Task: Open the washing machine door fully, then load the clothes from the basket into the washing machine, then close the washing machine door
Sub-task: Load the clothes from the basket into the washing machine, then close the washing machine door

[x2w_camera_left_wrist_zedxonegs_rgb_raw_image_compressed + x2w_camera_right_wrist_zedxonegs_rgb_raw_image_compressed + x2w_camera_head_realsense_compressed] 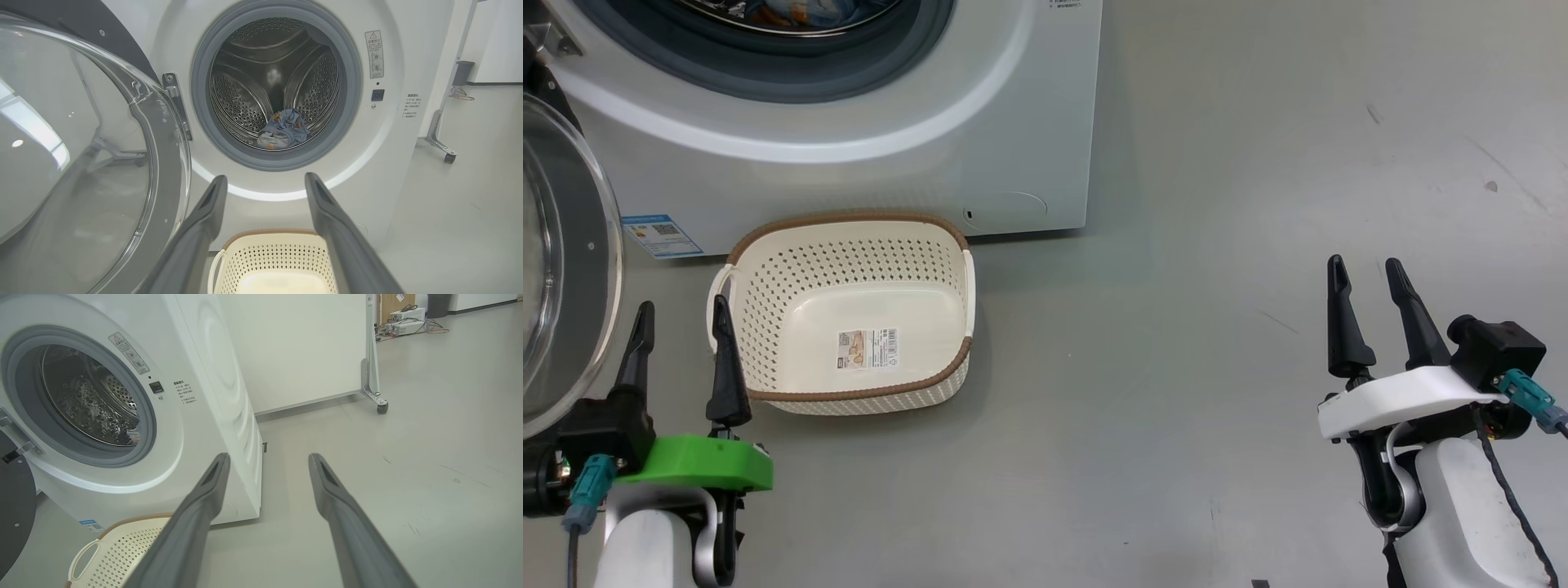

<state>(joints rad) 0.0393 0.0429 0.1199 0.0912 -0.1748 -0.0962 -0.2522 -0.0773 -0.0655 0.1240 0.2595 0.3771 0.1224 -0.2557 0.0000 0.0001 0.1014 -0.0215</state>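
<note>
A: Your left claw (682,304), what's it doing?
B: Jaws wide apart, gripping nothing. The basket (792,278) sits just to its right, label sticker (867,349) showing on its bottom, before the washing machine (849,163).
A: And the door (81,143)?
B: Standing open, just left of that claw. Straight ahead of it, the clothes (284,130) lie bunched low in the drum (245,102).
A: Your right claw (1364,263)?
B: Spread wide too, empty, well right of the basket, above the grey floor (1135,367).
</note>
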